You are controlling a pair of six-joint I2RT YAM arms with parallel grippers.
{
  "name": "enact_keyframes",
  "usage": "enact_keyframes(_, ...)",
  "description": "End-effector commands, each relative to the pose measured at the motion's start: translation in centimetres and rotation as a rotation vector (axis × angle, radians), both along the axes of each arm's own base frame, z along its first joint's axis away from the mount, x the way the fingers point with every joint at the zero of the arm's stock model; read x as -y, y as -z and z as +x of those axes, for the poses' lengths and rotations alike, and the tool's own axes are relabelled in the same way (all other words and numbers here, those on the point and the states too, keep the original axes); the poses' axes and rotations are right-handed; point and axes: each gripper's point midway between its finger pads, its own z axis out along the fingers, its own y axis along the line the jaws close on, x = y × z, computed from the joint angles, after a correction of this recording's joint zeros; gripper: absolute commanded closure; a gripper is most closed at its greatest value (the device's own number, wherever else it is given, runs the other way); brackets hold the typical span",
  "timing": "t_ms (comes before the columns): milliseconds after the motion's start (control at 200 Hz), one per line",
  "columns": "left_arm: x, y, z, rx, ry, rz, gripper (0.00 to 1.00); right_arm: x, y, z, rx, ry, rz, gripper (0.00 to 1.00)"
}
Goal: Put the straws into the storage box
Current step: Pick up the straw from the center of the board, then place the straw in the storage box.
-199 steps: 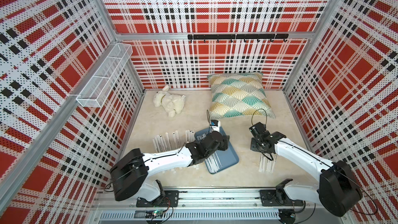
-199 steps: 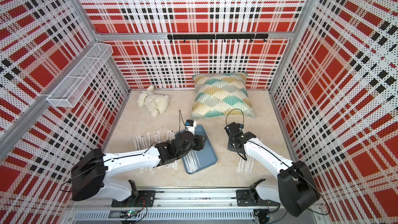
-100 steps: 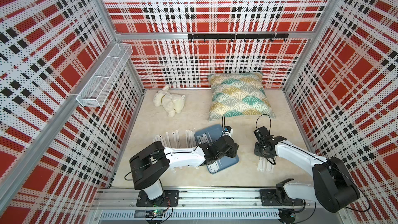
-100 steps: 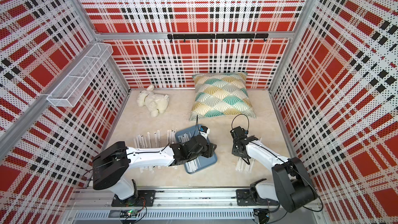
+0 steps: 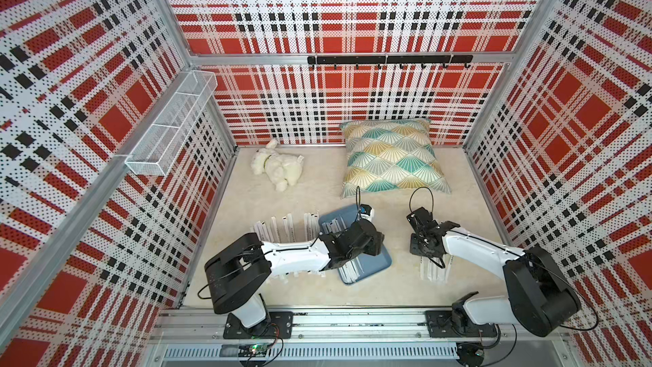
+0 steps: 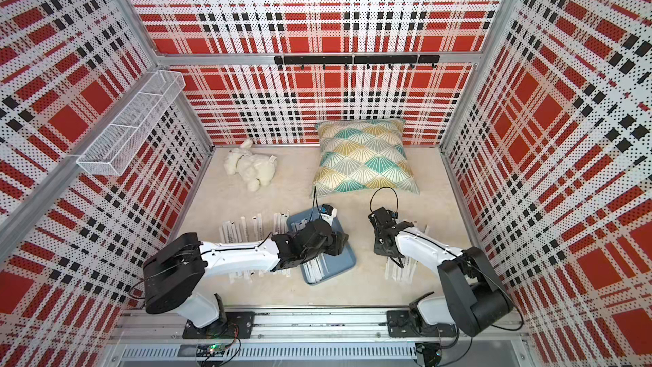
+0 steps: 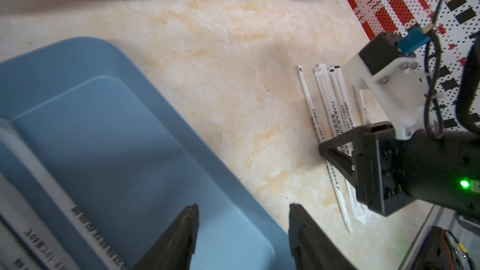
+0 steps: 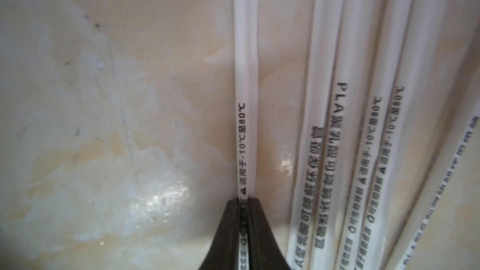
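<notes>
The storage box (image 5: 380, 263) is a slate-blue tray on the table, also in a top view (image 6: 340, 261) and the left wrist view (image 7: 104, 138). Several straws (image 5: 352, 270) lie in it. More straws lie in a row (image 5: 278, 227) to its left and in a group (image 5: 433, 272) to its right. My left gripper (image 7: 244, 207) hangs open over the tray's right end, with nothing between its fingers. My right gripper (image 8: 244, 200) is low over the right group, shut on one straw (image 8: 245, 100), which still lies along the table. Other straws (image 8: 337, 151) lie right beside it.
A patterned pillow (image 5: 391, 157) and a white plush toy (image 5: 278, 169) lie at the back of the table. A white wire basket (image 5: 173, 125) hangs on the left wall and a black hook rail (image 5: 388, 61) on the back wall. The two grippers are close together.
My right gripper came down onto the right group of straws and its jaws closed on one. My left gripper came down over the tray, staying open.
</notes>
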Motion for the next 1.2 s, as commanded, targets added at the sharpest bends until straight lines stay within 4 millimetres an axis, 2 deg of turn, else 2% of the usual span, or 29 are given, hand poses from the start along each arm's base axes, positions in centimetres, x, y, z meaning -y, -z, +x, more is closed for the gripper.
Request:
enact_keyframes(0,-2.6,-1.5,1.1,0.032,-0.069,-0.025,0.39,-2.0,-1.1,0.3,0.023,-0.058,-0.010,0.87)
enact_keyframes(155,-6.6,-2.1,2.1,0.044,-0.163,-0.029,0.40,-7.3,-5.2,0.5,0.088,-0.193,-0.009,0.88)
enact_keyframes(301,-10.6,-2.5,3.1,0.057,-0.281,-0.052,0.40,-14.9,-8.8,0.6,0.160,-0.368,0.019,0.88)
enact_keyframes(411,-13.1,-2.4,3.5,0.048,-0.358,-0.073,0.41,-19.3,-8.7,1.1,0.182,-0.458,0.017,0.88)
enact_keyframes(511,-14.9,-2.2,3.4,0.037,-0.415,-0.084,0.41,-21.9,-7.5,1.7,0.176,-0.494,0.046,0.88)
enact_keyframes(601,-16.1,-1.8,3.2,0.026,-0.448,-0.085,0.41,-23.1,-6.3,2.1,0.168,-0.505,0.052,0.88)
enact_keyframes(731,-17.0,-1.3,2.8,0.016,-0.467,-0.092,0.41,-23.7,-4.4,2.2,0.146,-0.516,0.053,0.88)
enact_keyframes(1057,-16.9,-1.1,2.8,0.014,-0.461,-0.086,0.42,-24.3,-1.2,1.9,0.092,-0.531,0.049,0.85)
enact_keyframes(1197,-16.9,-1.3,2.9,0.017,-0.460,-0.089,0.42,-24.2,-0.9,1.9,0.086,-0.536,0.040,0.84)
